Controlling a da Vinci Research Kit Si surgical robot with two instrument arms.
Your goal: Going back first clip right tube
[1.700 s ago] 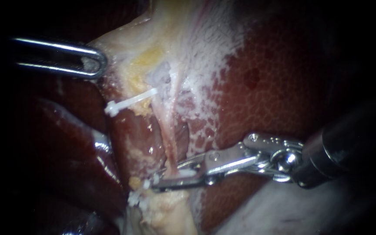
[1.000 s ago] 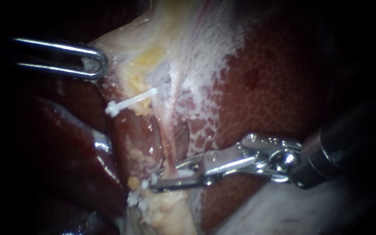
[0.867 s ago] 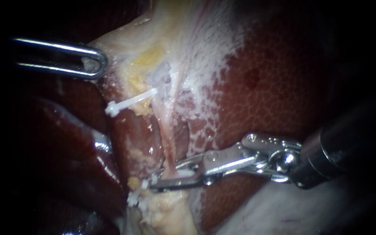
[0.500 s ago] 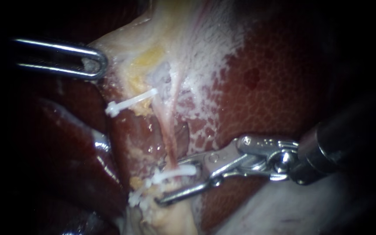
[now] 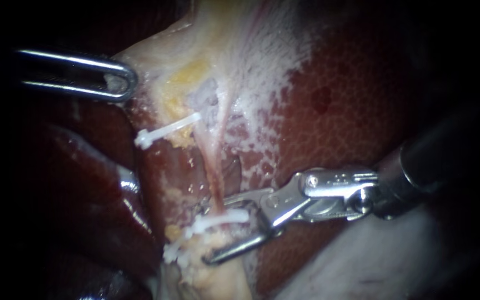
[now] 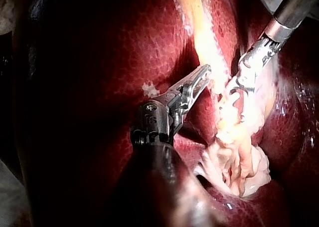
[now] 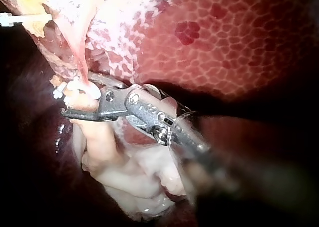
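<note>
The left instrument (image 5: 128,80) has a dark shaft, a steel wrist with a round pin, and a slim, polished steel tip with a slot. The right instrument (image 5: 218,233) has a dark round shaft, a shiny steel hinge block with small pins and stamped marks, and two thin steel jaws.

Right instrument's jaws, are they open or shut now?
Open: on the right instrument, the endoscope view shows a clear gap between the jaws, a white clip inside it.
</note>
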